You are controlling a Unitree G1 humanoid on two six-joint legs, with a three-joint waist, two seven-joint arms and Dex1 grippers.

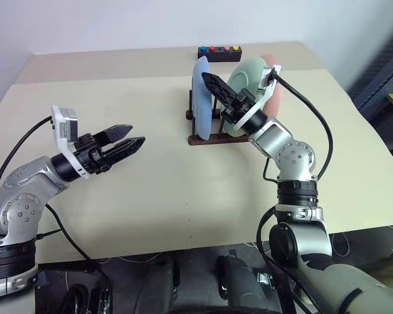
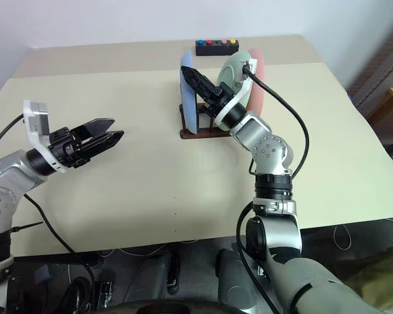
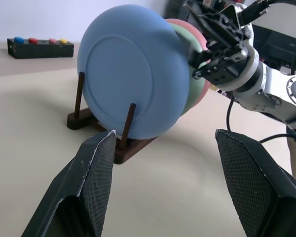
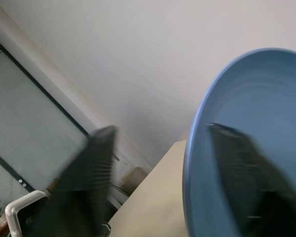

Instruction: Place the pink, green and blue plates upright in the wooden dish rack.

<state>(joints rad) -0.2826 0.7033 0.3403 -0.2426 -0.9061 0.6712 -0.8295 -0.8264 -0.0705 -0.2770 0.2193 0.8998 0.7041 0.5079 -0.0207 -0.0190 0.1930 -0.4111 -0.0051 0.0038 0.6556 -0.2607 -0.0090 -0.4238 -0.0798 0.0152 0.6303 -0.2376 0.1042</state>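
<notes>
plates all standing in the rack, right pincer spread at the blue one

wooden dish rack (image 1: pixel 206 134) sits on the far middle of the table (image 1: pixel 150 190), its dark rails and thin pegs carrying all three plates upright on edge. blue plate (image 1: pixel 202 98) is in the leftmost slot, green plate (image 1: pixel 249 88) is to its right, and pink plate (image 1: pixel 275 98) is rightmost, mostly hidden behind the green one and the right arm. in the left wrist view the three stand in a close row with two pegs rising in front of the blue plate's face; whether the plates touch one another cannot be told.

right pincer (image 1: pixel 226 98) reaches up and left from the near right side into the gap between the blue and green plates, just above the rack. in the right wrist view its two black fingers stand well apart, open, with the rim of the blue plate passing between them: one finger (image 4: pixel 246 187) lies over the plate's concave face, the other is out past the rim. nothing is clamped; whether a finger touches the plate cannot be told.

left pincer (image 1: pixel 121 144) hovers above the table on the near left, well apart from the rack, pointing right toward it. its fingers are spread open and hold nothing.

small black box (image 1: pixel 219 52) with coloured buttons lies on the far edge of the table, beyond the rack.
</notes>
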